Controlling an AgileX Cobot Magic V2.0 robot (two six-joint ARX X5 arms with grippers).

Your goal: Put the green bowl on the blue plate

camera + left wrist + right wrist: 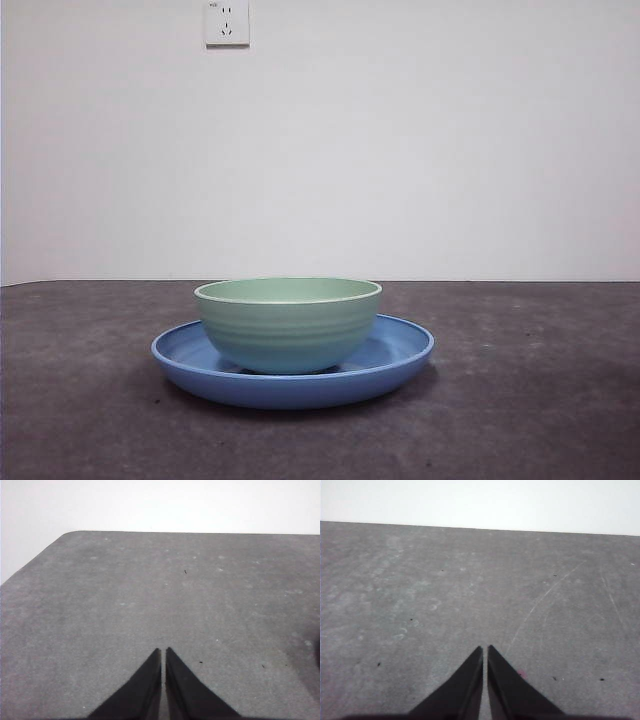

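The pale green bowl [288, 322] stands upright inside the blue plate [400, 352] near the middle of the dark table in the front view. Neither arm shows in that view. My left gripper [163, 651] is shut over bare table, with nothing between its jaws. My right gripper [485, 649] is likewise shut over bare table. Neither wrist view shows the bowl or the plate.
A white wall socket [226, 22] sits high on the back wall. The grey table [150, 590] has a rounded corner in the left wrist view and its far edge meets the white wall.
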